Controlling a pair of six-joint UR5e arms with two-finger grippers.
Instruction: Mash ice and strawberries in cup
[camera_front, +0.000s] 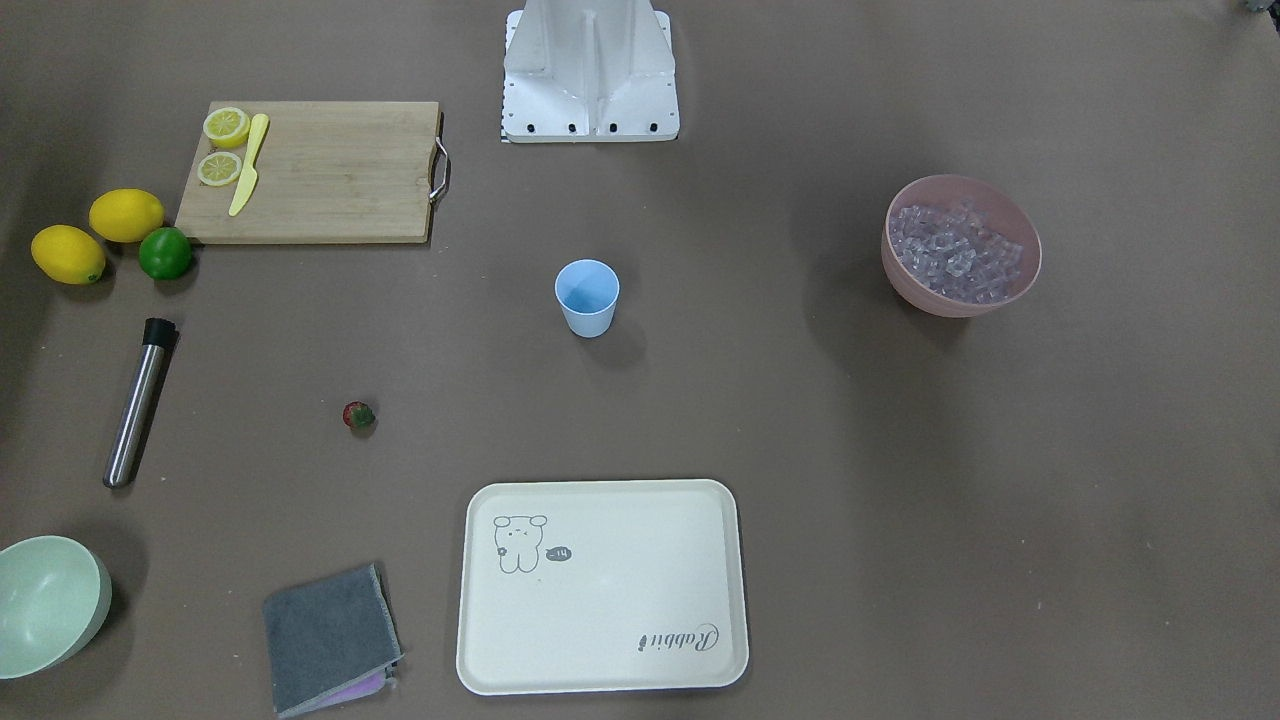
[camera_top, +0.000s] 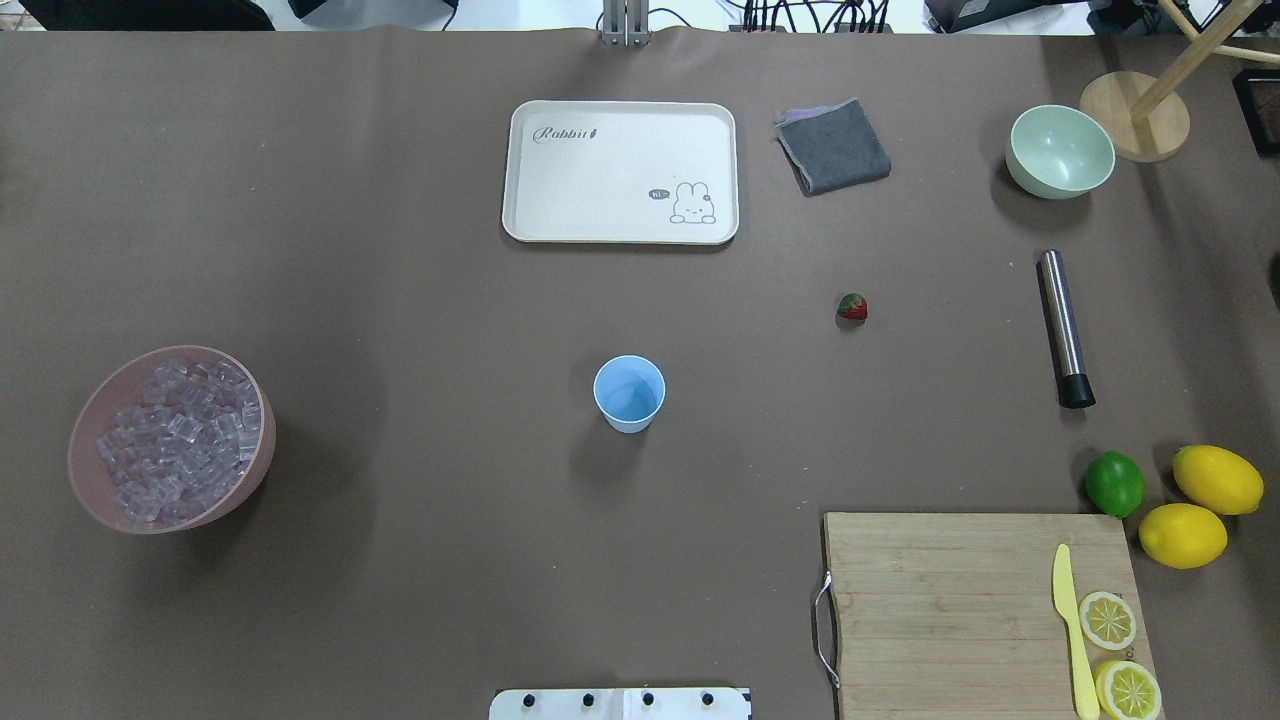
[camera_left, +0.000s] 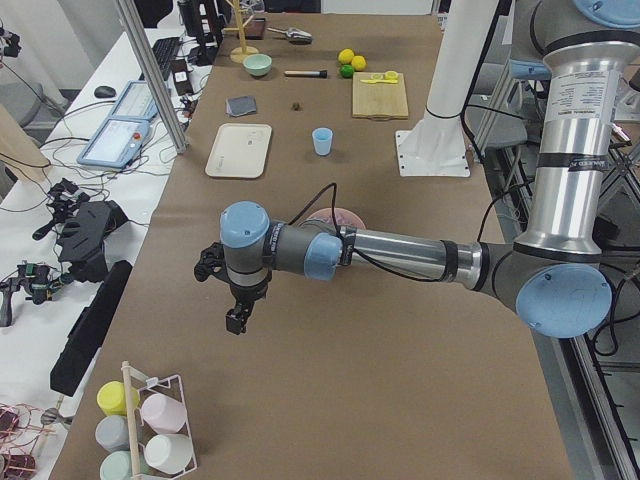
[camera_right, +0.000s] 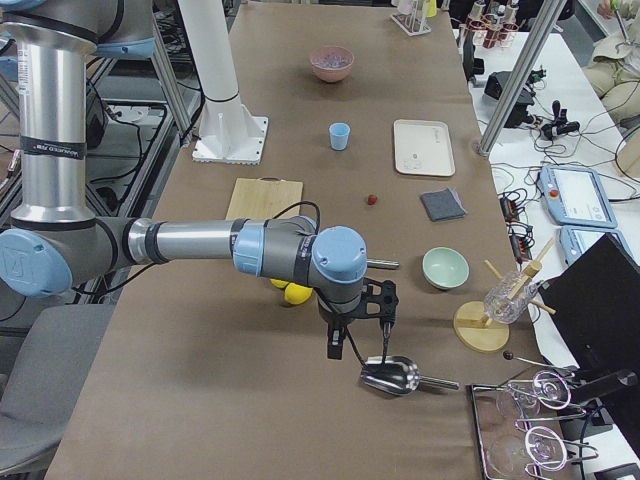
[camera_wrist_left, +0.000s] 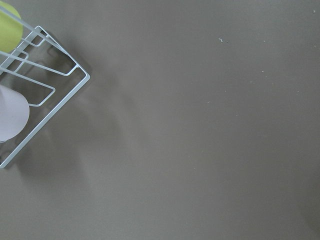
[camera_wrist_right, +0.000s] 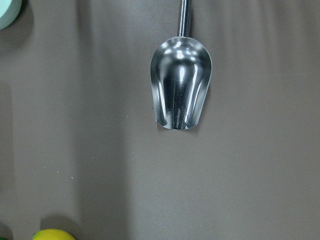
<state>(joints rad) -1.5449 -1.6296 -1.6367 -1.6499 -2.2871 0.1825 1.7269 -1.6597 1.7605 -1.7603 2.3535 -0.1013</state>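
Note:
The light-blue cup (camera_front: 587, 297) stands upright and empty at the table's middle, also in the overhead view (camera_top: 629, 393). The ice (camera_top: 180, 437) fills a pink bowl (camera_top: 100, 505) on the robot's left. The strawberry (camera_top: 852, 307) lies alone on the table right of the cup. My left gripper (camera_left: 237, 318) hangs over the table's far left end, past the pink bowl; it is open. My right gripper (camera_right: 360, 335) hangs at the far right end, just above a metal scoop (camera_wrist_right: 181, 90); it is open too.
A steel muddler (camera_top: 1063, 327), a lime (camera_top: 1114, 483), two lemons, and a cutting board (camera_top: 950, 600) with a knife and lemon slices lie on the right. A cream tray (camera_top: 620, 225), grey cloth (camera_top: 833, 146) and green bowl (camera_top: 1060, 152) sit far. A cup rack (camera_wrist_left: 35, 90) is below the left wrist.

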